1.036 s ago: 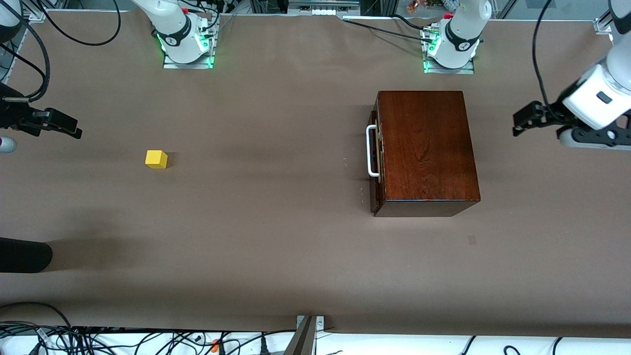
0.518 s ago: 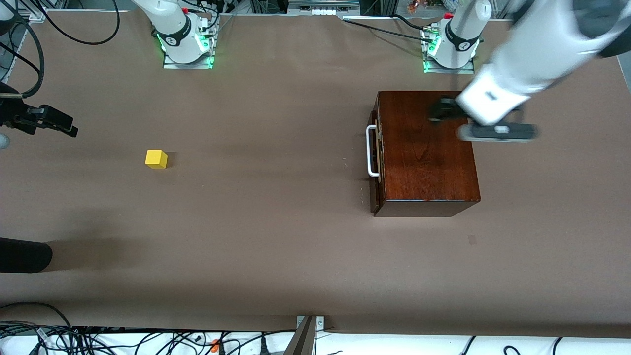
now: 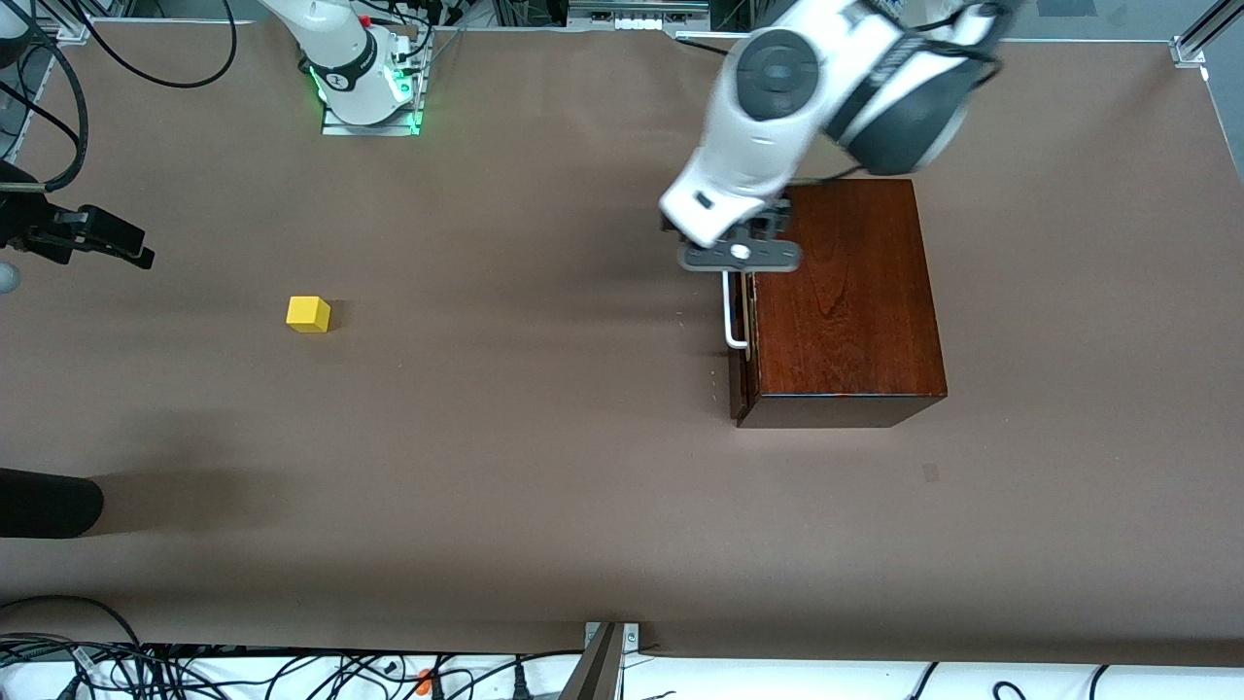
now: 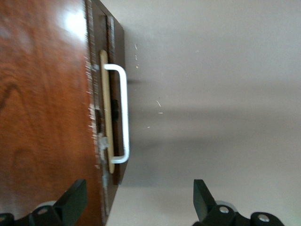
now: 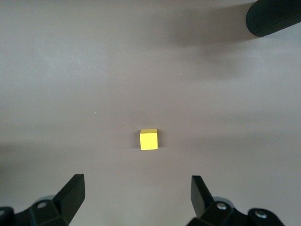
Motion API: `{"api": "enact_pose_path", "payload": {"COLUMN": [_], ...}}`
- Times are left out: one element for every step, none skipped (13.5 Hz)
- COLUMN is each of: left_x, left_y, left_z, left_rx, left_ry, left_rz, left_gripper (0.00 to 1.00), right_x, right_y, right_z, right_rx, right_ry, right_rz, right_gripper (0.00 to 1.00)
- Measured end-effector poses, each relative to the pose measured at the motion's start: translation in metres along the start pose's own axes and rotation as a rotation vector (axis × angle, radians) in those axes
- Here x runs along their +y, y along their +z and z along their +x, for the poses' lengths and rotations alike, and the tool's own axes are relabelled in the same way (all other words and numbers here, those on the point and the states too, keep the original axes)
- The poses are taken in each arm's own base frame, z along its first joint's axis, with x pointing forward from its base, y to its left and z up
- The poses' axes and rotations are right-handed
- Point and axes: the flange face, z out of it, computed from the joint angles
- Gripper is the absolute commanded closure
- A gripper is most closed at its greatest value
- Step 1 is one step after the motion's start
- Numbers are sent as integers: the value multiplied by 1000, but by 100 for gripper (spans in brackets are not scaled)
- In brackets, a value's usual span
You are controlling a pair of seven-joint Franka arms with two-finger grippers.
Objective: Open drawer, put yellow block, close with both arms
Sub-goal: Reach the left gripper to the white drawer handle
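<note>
The dark wooden box (image 3: 846,292) stands toward the left arm's end of the table, and its drawer (image 3: 741,374) is pushed in. The white handle (image 3: 731,316) faces the right arm's end. My left gripper (image 4: 138,200) hangs open above the box's edge at the handle (image 4: 123,113), one finger (image 4: 75,200) over the lid and the other over bare table. It holds nothing. The yellow block (image 3: 308,314) lies alone near the right arm's end. My right gripper (image 5: 136,193) hovers open and empty high above the table.
A black rounded object (image 3: 49,504) juts in at the table's edge by the right arm's end and also shows in the right wrist view as the black object (image 5: 275,18). Cables (image 3: 194,666) run along the edge nearest the front camera. Brown tabletop (image 3: 525,321) lies between block and box.
The left arm has swung from the left arm's end of the table across the box to over the drawer handle. The right gripper has barely moved; block and box are unmoved.
</note>
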Motion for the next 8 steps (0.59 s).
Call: {"api": "enact_pose_path", "payload": {"left_x": [13, 21, 27, 31, 34, 36, 37, 37], "left_y": [11, 22, 33, 44, 51, 57, 63, 68], "left_z": [-4, -4, -3, -3, -2, -2, -1, -1], "left_rx": [14, 19, 11, 0, -9, -18, -22, -13], "left_ry": [13, 25, 35, 43, 47, 50, 54, 67], "left_rz": [19, 32, 42, 48, 51, 55, 63, 87], "left_gripper": [0, 0, 0, 0, 0, 0, 0, 0], "right_x": [0, 0, 0, 0, 0, 0, 0, 0], "right_y": [0, 0, 0, 0, 0, 0, 0, 0], "right_z": [0, 0, 0, 0, 0, 0, 0, 0], "right_rx": [0, 0, 0, 0, 0, 0, 0, 0], "right_ry": [0, 0, 0, 0, 0, 0, 0, 0], "right_rz": [0, 0, 0, 0, 0, 0, 0, 0], "right_gripper": [0, 0, 0, 0, 0, 0, 0, 0]}}
